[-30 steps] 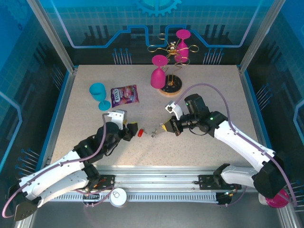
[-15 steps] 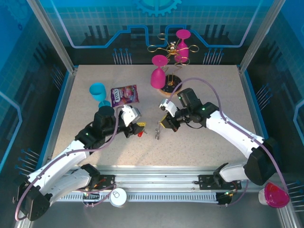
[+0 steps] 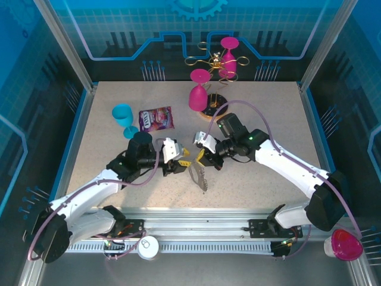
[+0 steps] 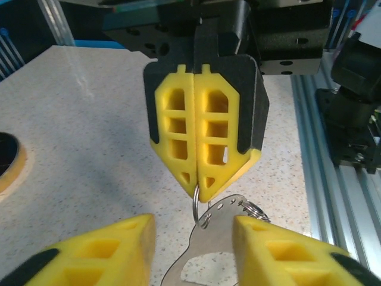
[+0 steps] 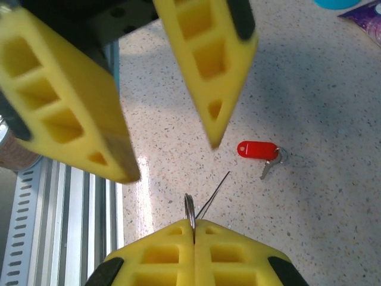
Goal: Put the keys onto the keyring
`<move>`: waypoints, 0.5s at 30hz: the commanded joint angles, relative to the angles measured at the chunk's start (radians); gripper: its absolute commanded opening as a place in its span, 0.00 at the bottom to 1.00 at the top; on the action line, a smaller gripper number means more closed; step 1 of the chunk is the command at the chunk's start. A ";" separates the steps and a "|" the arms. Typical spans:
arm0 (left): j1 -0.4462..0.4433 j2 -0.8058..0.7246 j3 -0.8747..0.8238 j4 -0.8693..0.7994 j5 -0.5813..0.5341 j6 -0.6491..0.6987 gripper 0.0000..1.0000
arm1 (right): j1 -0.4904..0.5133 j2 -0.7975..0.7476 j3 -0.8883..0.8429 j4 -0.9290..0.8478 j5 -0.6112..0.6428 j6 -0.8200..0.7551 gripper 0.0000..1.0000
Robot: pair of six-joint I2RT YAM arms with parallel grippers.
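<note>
speckled table [image 3: 268, 119], blue walls [image 3: 119, 36], right tool [image 4: 198, 189] pinching keyring [image 4: 209, 241], left tool [image 3: 182, 162] parted, seemingly flanking

Keyring [image 4: 208, 244] under right fingers [image 4: 178, 131], between left fingers [image 4: 107, 250], key [image 5: 257, 150] on table [image 5: 333, 89] below

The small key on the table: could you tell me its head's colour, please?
The small key has a bright red head, clearest in right wrist view.

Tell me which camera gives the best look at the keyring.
The left wrist view: the keyring hangs close up, one wire ring pinched in the shut right gripper, though its lower part is cut off. The top view shows the whole keyring, small. The right wrist view catches the keyring's pinched ring and thin plate, edge-on.
</note>
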 commanded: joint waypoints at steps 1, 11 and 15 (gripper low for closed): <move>0.002 0.029 -0.009 0.035 0.100 0.009 0.33 | 0.016 -0.018 -0.013 0.023 -0.050 -0.035 0.00; 0.003 0.059 -0.003 0.027 0.122 0.013 0.30 | 0.029 -0.053 -0.032 0.038 -0.074 -0.043 0.00; 0.003 0.057 -0.004 0.031 0.124 0.012 0.28 | 0.039 -0.051 -0.033 0.047 -0.078 -0.043 0.00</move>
